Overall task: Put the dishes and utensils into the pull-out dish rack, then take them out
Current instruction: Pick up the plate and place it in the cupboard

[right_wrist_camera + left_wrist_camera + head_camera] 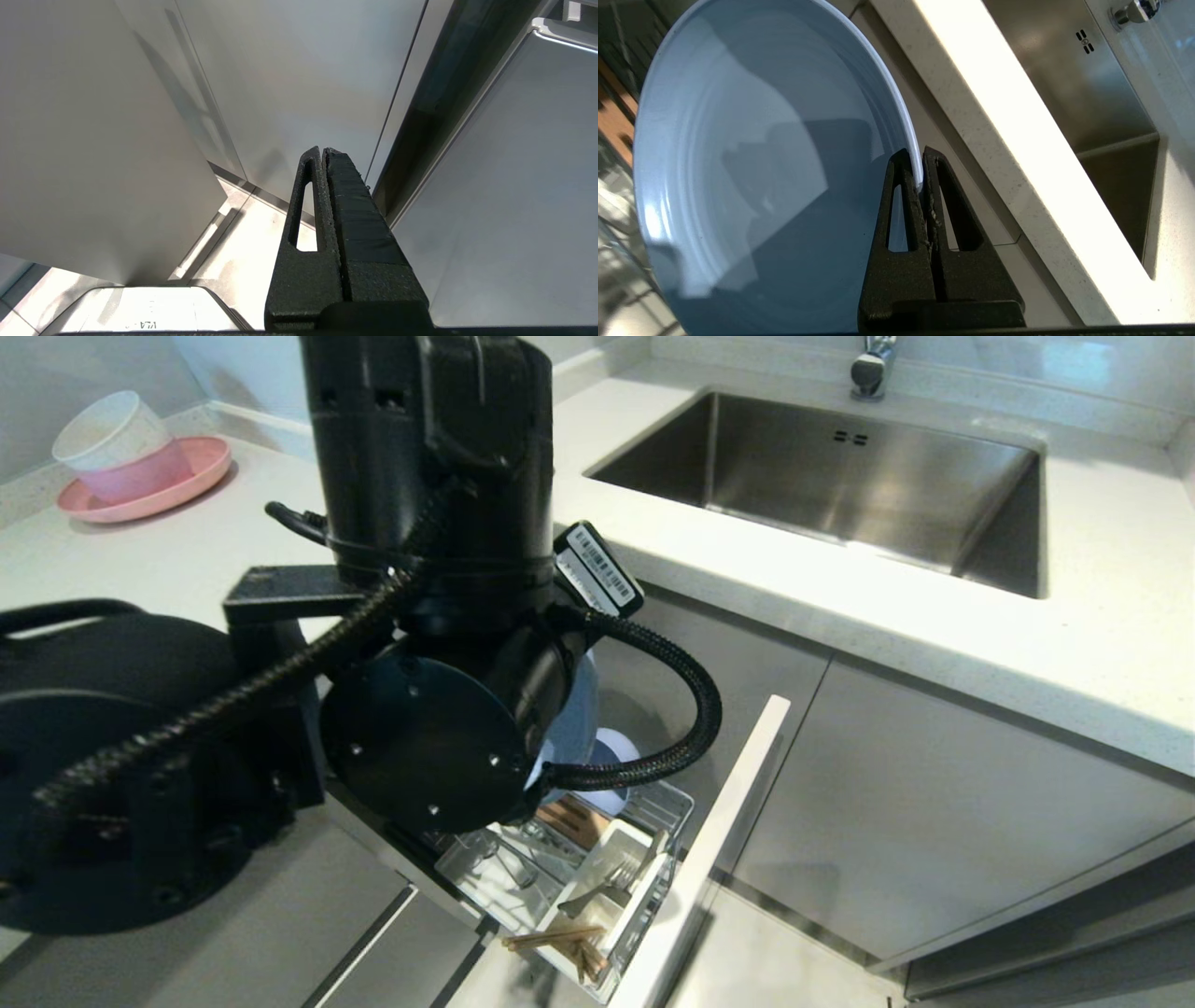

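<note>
A black robot arm fills the near side of a kitchen corner, reaching down over the rack (597, 859), a pulled-out wire drawer below the bench (840, 607). The left hand (921, 163) is clamped on the rim of the blue plate (752, 177), its two black fingers (901, 210) pressed together with the thin edge pinched between them. The plate stands nearly on edge above the rack, and from the head view only a sliver of it shows behind the arm. A small pale-blue bowl (611, 765) sits in the rack just beside the plate. Toward the rack's front panel (719, 840), a white caddy (607, 887) holds silver cutlery (607, 882), and wooden chopsticks (560, 943) lie at the caddy's near end.

The right hand (323, 154) hangs away from the rack, facing plain grey cabinet doors (299, 84) and a pale floor (243, 247); its fingers are pressed together on nothing.

Beyond the rack, a steel sink (840, 476) is set into the bench. Far from the rack, at the bench's left corner, a pink plate (149, 490) carries stacked white and pink bowls (117, 443).
</note>
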You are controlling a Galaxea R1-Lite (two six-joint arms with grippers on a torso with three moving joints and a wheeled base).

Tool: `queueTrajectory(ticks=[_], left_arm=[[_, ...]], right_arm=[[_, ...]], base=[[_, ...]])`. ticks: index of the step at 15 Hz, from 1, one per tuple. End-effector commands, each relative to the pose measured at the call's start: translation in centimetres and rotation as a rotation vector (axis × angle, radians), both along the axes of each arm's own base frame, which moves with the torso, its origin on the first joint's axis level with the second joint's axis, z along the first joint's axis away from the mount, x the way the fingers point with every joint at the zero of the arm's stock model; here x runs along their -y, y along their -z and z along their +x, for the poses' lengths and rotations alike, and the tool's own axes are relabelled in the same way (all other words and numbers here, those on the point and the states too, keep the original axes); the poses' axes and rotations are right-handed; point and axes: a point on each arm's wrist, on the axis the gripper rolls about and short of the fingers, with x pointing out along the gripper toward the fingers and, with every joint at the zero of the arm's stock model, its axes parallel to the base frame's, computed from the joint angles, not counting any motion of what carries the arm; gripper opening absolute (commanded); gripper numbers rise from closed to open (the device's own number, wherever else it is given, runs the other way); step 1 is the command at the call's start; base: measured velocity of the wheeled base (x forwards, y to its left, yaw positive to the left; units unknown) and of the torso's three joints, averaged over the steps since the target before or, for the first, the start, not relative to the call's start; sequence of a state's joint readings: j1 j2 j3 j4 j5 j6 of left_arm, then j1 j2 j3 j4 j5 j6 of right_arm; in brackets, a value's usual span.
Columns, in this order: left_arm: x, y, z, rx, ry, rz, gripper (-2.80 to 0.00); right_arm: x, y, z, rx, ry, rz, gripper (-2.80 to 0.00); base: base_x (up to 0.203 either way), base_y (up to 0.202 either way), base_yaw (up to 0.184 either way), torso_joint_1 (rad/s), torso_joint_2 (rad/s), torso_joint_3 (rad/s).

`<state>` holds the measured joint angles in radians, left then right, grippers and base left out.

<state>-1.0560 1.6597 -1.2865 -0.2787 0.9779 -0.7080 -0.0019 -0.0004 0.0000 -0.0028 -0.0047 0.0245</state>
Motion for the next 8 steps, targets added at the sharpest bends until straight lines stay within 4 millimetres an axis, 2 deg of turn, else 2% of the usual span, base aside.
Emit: queueTrajectory(ticks=[1, 5, 8], left_arm=[[0.7, 1.4, 0.4, 0.005, -0.005, -0.055, -2.8], [0.1, 5.1, 0.4, -0.049, -0.036, -0.172, -2.8], [-1.1, 8.3, 0.8, -0.105, -0.085, -0.178, -2.8]], right_arm=[[0.0, 0.0, 0.0, 0.003, 0.0, 0.0, -2.8], [0.0, 0.0, 0.0, 0.003, 0.001, 0.0, -2.8], [0.0, 0.0, 0.0, 0.003, 0.001, 0.0, -2.8]], base=[[0.0, 0.0, 0.0, 0.0, 0.0, 0.0], [0.0, 0.0, 0.0, 0.0, 0.0, 0.0], [0.0, 0.0, 0.0, 0.0, 0.0, 0.0]])
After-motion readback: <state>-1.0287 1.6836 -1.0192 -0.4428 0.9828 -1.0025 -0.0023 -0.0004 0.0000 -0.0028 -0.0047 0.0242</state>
